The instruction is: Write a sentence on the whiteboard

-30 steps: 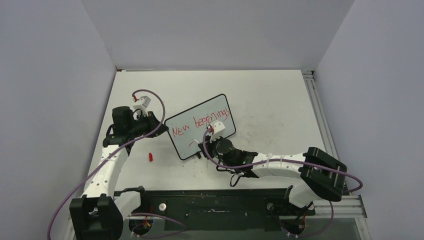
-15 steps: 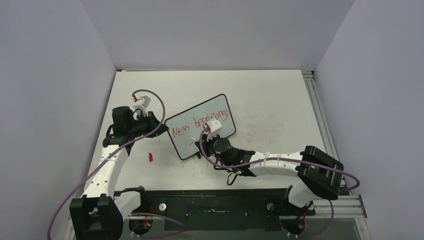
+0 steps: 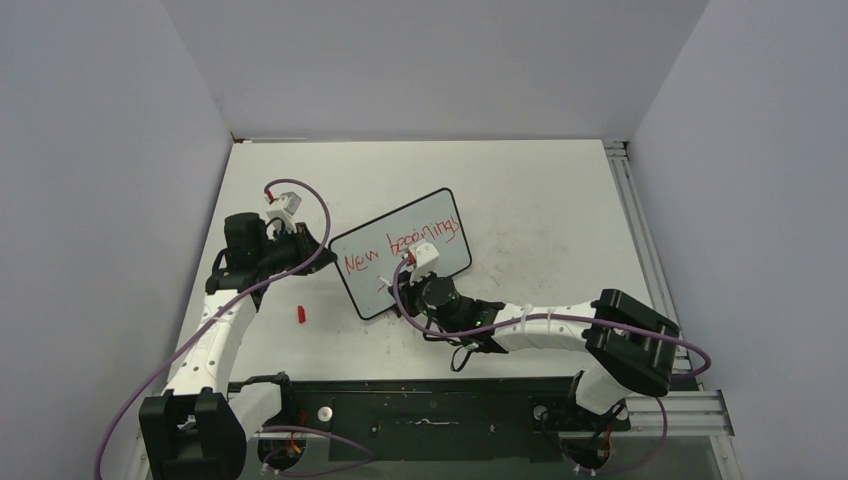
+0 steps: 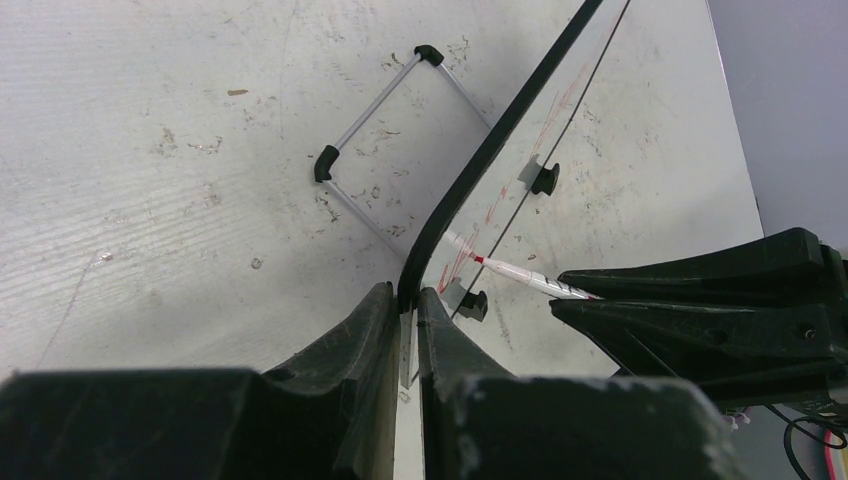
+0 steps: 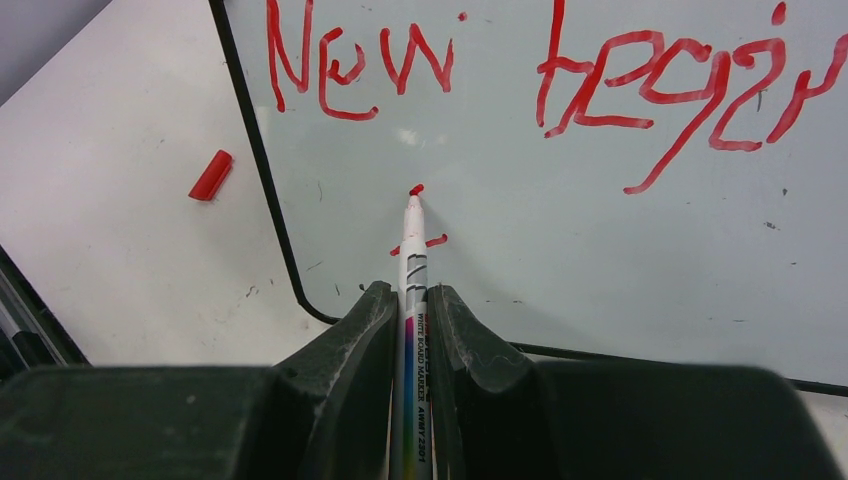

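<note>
Overhead, the whiteboard (image 3: pixel 400 252) sits a little toward 9 o'clock of the middle of the table (image 3: pixel 540 210), turned so that its long side rises toward 2 o'clock; the sentence (image 3: pixel 400 245) runs in red along that side.

Your left gripper (image 4: pixel 405 295) is at the board's 9 o'clock edge; in its wrist view the two dark fingers are pinched onto the thin black frame of the board (image 4: pixel 500 150), with only a sliver of space between them. Behind the board, toward 11 o'clock in that view, a thin wire bracket (image 4: pixel 390 150) with black corners lies on the table.

Your right gripper (image 5: pixel 410 295) comes in from the board's 6 o'clock side; its fingers are clamped on a white marker (image 5: pixel 412 260) with printed lettering on the barrel, pointing to 12 o'clock in its wrist view. The red tip touches the board (image 5: pixel 600 250) at a small red mark, with a short red dash just below it. Above the tip, at 11 o'clock, you can read "New"; at 1 o'clock a second red word (image 5: pixel 640 90) begins and runs off the picture's edge, so its ending cannot be read.

A small red cap (image 3: pixel 300 314) lies on the table at the board's 8 o'clock, apart from the frame; the right wrist view shows it (image 5: pixel 211 175) at 10 o'clock of the marker.
</note>
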You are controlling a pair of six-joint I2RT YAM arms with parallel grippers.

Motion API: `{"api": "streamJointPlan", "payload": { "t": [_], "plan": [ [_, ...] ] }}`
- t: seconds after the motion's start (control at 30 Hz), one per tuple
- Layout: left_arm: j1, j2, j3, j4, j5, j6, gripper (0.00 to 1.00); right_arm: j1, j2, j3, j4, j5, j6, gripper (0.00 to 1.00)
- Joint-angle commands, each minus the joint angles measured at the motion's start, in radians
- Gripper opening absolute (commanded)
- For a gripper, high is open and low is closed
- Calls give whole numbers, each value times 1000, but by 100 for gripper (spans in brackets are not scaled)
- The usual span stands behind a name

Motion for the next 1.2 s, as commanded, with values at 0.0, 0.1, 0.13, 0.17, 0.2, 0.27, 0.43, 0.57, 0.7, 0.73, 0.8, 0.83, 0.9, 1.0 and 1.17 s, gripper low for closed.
{"api": "streamJointPlan", "payload": {
  "t": [0.0, 0.1, 0.13, 0.17, 0.2, 0.27, 0.43, 0.57, 0.7, 0.73, 0.8, 0.83, 0.9, 1.0, 1.17],
  "plan": [
    [-2, -20, 9, 29, 16, -1, 0, 7, 7, 12, 41, 17, 11, 5],
    [-2, -20, 9, 29, 17, -1, 0, 9, -1, -7, 34, 18, 23, 5],
    [-2, -21, 8, 28, 17, -1, 0, 11, -3, -13, 31, 19, 27, 5],
    [-2, -20, 9, 28, 17, -1, 0, 12, -6, -20, 28, 23, 31, 5],
    [-2, -20, 8, 28, 17, -1, 0, 14, -8, -27, 27, 26, 35, 5],
    [-2, -21, 8, 29, 17, -1, 0, 17, -13, -41, 24, 29, 46, 5],
    [-2, -22, 7, 28, 16, -2, 0, 33, -18, -74, 12, 38, 73, 5],
    [-2, -21, 7, 30, 17, -2, 0, 43, -19, -94, 6, 43, 93, 5],
    [-2, -22, 7, 28, 18, -2, 0, 50, -19, -98, -1, 59, 96, 5],
    [-2, -22, 7, 29, 17, -2, 0, 51, -20, -96, -3, 65, 94, 5],
    [-2, -22, 7, 28, 16, -2, 0, 52, -27, -91, -10, 83, 94, 5],
    [-2, -24, 7, 29, 17, -2, 0, 52, -32, -90, -11, 97, 92, 5],
    [-2, -24, 7, 29, 16, -2, 0, 53, -44, -89, -13, 117, 89, 5],
    [-2, -23, 7, 28, 16, -2, 0, 54, -68, -88, -13, 131, 79, 5],
    [-2, -21, 7, 29, 16, -2, 0, 59, -123, -94, 5, 120, 60, 5]
  ]
}}
